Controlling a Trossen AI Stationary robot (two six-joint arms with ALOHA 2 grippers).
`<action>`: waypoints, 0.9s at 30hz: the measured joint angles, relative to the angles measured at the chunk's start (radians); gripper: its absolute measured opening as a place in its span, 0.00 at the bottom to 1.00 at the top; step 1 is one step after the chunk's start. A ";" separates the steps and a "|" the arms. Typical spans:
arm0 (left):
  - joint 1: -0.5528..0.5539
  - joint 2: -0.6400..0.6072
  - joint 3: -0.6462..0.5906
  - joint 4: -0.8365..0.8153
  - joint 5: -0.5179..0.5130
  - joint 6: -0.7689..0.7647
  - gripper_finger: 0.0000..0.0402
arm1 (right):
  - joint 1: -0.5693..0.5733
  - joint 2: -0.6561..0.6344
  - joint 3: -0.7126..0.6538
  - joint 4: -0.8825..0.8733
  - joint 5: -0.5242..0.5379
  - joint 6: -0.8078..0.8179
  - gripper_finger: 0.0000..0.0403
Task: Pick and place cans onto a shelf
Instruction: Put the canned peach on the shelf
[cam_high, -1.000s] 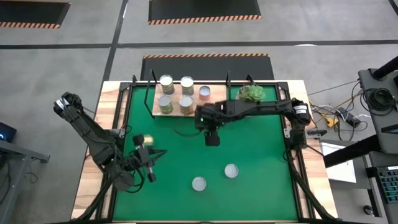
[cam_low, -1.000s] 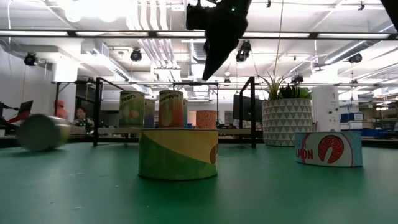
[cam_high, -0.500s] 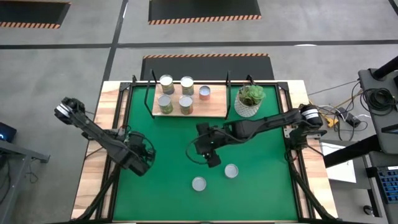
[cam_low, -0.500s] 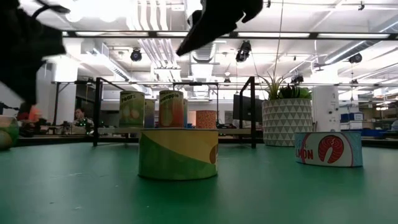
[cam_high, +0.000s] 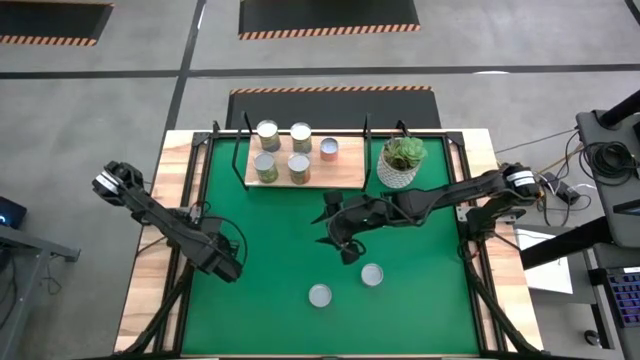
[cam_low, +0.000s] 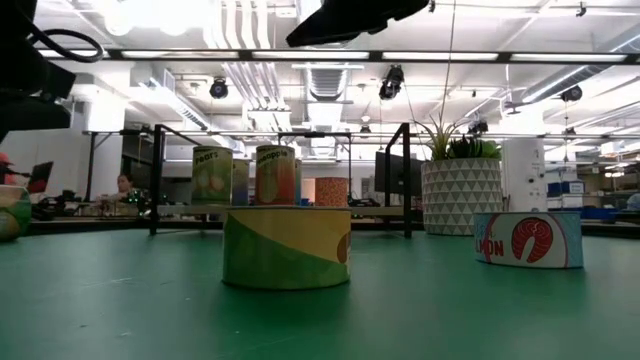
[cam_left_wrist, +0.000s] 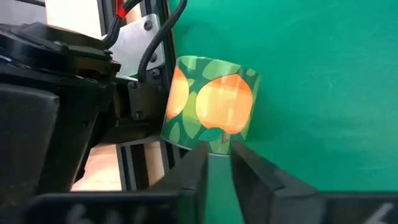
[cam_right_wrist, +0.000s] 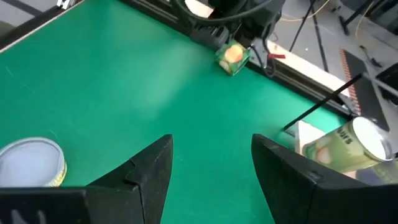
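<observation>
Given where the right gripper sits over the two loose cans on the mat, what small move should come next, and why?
Probably lower the open right gripper onto the near can on the mat; its fingers stand apart, empty, and the shelf has room.

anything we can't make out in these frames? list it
- High view: the orange-label can by the left gripper is hidden under that arm; both wrist views show it.
- Low view: the front can blocks the middle of the shelf.
- Right wrist view: the silver-topped can near the open right gripper is cut off by the picture's edge.
- High view: label text is too small to read.
</observation>
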 joint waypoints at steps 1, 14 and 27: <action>0.001 -0.002 -0.001 -0.001 0.000 0.001 0.17 | 0.000 -0.008 -0.002 0.000 0.000 -0.001 0.51; 0.006 0.001 -0.046 0.019 -0.095 0.015 0.76 | -0.002 -0.032 -0.030 -0.009 -0.001 -0.011 0.51; 0.009 0.076 -0.082 0.067 -0.094 0.011 0.72 | -0.002 -0.032 -0.030 -0.012 -0.001 -0.011 0.51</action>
